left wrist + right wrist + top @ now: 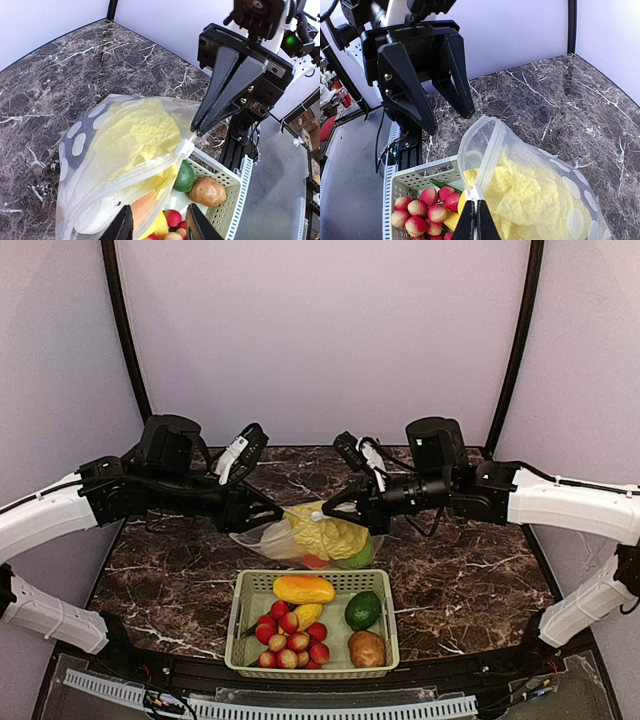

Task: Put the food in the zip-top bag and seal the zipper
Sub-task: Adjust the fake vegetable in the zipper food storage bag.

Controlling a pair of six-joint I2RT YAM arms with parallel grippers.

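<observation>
Dotted bag loaded, mouth not fully shut.
We found the clear zip-top bag [263, 538] slumped on the marble table [160, 585], pale napa cabbage [330, 536] filling it above a green fruit [363, 556]; its zipper [183, 149] gaped at one end.

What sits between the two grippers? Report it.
The zip-top bag, its mouth partly open and napa cabbage inside, fills that gap; clearest in the right wrist view.

The napa cabbage [328, 537] sits in the zip-top bag [262, 540], behind the basket [392, 635]
</observation>
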